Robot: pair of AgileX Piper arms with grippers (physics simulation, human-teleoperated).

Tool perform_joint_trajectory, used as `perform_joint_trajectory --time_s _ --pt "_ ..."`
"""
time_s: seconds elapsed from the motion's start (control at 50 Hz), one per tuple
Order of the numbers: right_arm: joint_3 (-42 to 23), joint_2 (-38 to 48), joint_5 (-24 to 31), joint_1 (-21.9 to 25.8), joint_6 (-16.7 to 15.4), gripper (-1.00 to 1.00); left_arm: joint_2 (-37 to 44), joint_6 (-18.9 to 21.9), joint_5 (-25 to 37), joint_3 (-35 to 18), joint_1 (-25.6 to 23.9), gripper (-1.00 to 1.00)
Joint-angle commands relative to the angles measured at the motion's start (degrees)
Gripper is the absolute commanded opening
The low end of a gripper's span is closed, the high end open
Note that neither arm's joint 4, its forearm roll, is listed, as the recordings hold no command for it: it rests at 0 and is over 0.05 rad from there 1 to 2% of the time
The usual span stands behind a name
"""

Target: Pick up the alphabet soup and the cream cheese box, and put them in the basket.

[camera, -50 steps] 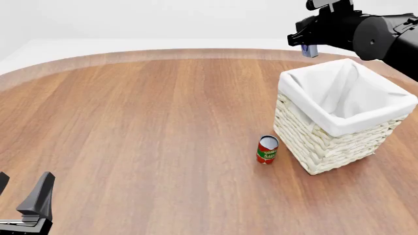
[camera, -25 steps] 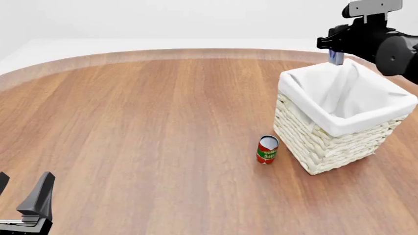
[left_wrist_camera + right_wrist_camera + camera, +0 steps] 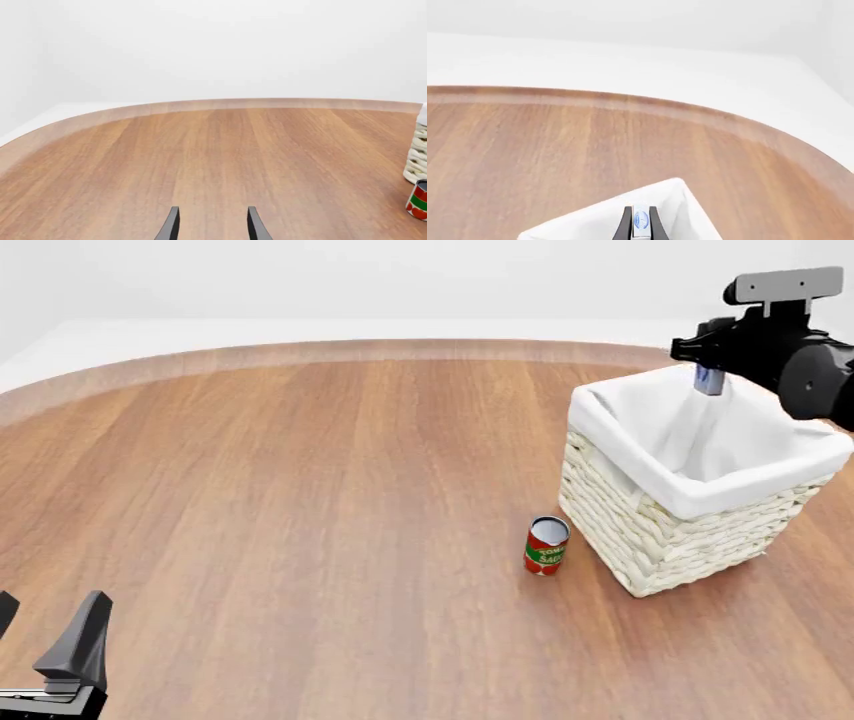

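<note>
**Cream cheese box held over the basket**

Your right end effector [image 3: 709, 380] is closed on the cream cheese box [image 3: 710, 381], and you hold it in the air over the far side of the basket [image 3: 641, 540], just above the white cloth liner [image 3: 747, 455]. In the right wrist view the box [image 3: 641, 220] sits between the two fingers [image 3: 626, 223], with the liner corner [image 3: 670, 195] just under them. Your left end effector [image 3: 47, 650] stays low at the near edge of the counter [image 3: 294, 500], well apart from the basket; its fingers [image 3: 171, 227] are spread and hold nothing. A red and green can [image 3: 546, 546] stands upright on the counter just beside the basket wall, below and nearer than your right end effector. I cannot see the alphabet soup in any view
</note>
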Motion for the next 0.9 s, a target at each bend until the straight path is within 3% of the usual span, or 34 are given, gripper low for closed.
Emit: perform_joint_trajectory --time_s 0.02,0.9 --pt "0.53 1.06 -1.64 -2.17 0.48 -1.0 0.0 0.0 0.0 0.0 0.0 1.0" --pt "2.76 5.48 -5.49 -4.57 1.39 -1.0 0.0 0.0 0.0 0.0 0.0 1.0"
